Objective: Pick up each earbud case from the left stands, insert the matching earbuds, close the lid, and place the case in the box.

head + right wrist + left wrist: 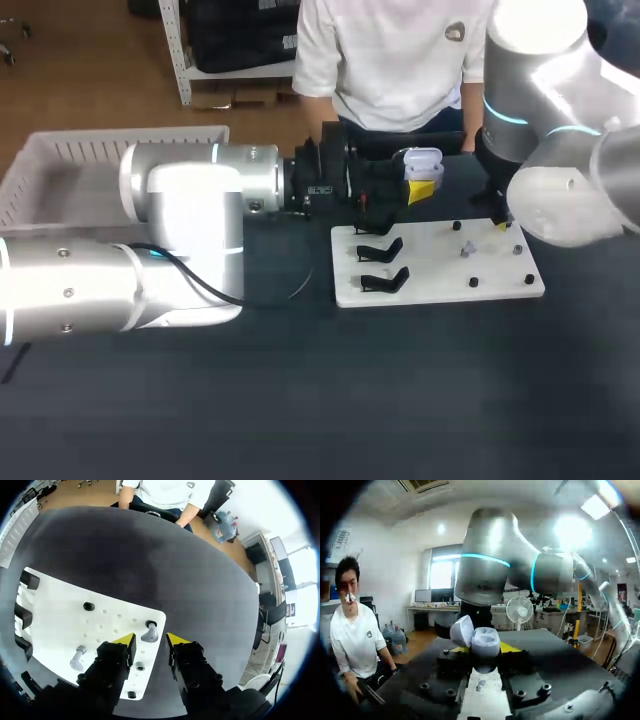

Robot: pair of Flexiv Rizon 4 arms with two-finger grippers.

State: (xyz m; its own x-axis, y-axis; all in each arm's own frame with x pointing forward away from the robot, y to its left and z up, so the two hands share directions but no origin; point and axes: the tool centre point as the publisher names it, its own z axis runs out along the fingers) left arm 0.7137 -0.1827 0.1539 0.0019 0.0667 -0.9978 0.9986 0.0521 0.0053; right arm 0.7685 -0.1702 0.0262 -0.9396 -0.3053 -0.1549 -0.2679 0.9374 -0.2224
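Left arm (180, 230) holds open case (422, 163) | dark table (400, 400) | white board (435, 278) | box (60, 150) far-left

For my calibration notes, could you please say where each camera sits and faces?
Head view: above and behind, looking down on the white pegged board; left arm, right arm show.
Left wrist view: along the left gripper holding the open white earbud case; right arm beyond.
Right wrist view: down past the right gripper onto a grey earbud.
Head and right wrist share the board.
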